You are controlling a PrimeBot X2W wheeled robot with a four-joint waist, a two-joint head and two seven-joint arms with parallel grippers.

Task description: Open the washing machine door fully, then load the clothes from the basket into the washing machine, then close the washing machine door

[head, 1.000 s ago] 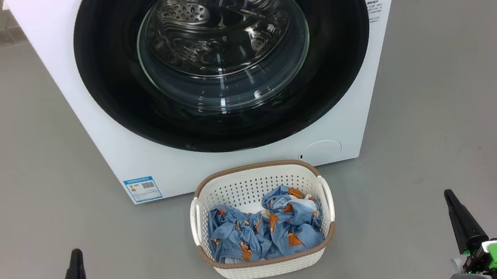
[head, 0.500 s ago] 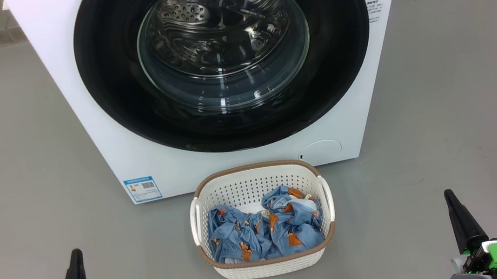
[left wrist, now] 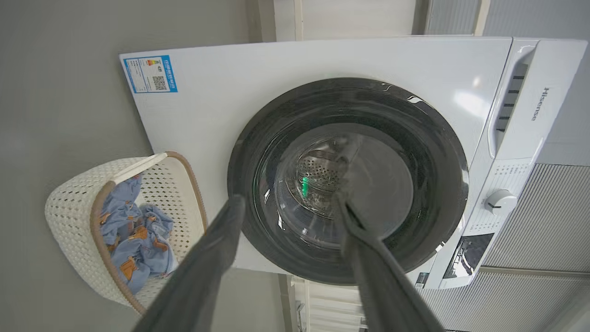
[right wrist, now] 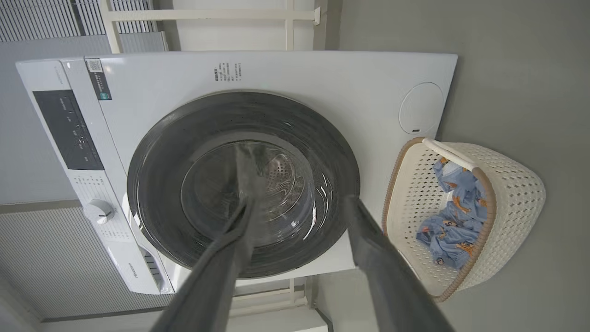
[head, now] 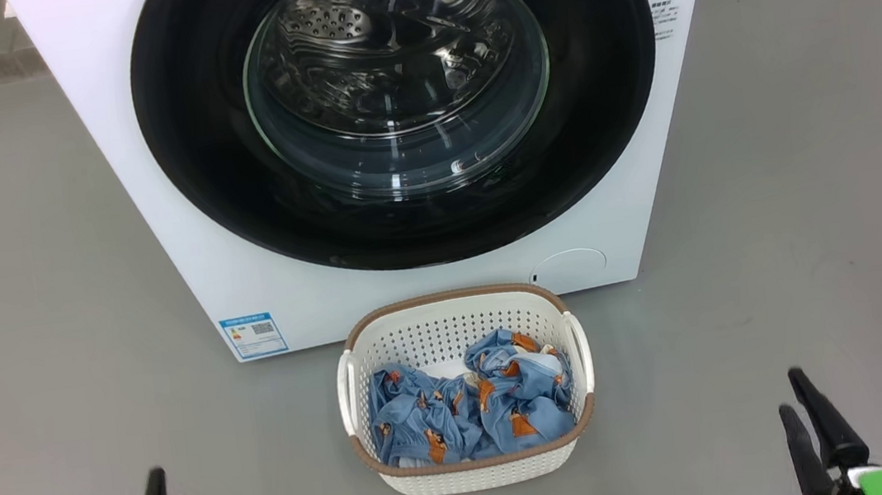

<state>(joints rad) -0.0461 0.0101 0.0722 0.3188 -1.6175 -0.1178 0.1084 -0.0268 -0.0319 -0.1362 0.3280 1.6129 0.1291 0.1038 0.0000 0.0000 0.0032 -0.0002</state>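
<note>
Door point(head: 188, 143) of washer point(head: 160, 263) is closed, flat against the white front: big glossy black ring w/ a clear bulging glass window at ctr. Steel drum point(head: 383, 30), perforated, shows thru the glass. Washer stands on a grey floor point(head: 38, 285), facing the robot. Low on its front are a blue sticker point(head: 253, 335) at the robot's left and a round flap point(head: 569, 264) at the right. Left wrist view also shows a white knob point(left wrist: 500, 202) w/ a dark panel point(left wrist: 470, 253) near it.

Basket point(head: 450, 294) sits on the floor just in front of the washer, below the door, roughly centred btwn the two arms. It is cream-white and perforated, w/ a brown rim and side handles. Clothes point(head: 468, 410) lie crumpled inside it: light blue fabric w/ small orange-brown figures and a bit of white cloth. They fill the near part of the basket; its far wall is bare.

L gripper point(head: 166, 490) is low at the robot's left, over floor, well apart from the basket. Its wrist view shows two dark fingers spread wide, nothing btwn them, pointing toward the door. R gripper point(head: 789, 390) is low at the right, also over floor and well apart from the basket. Its fingers are likewise spread wide and empty, aimed at the door.
</note>
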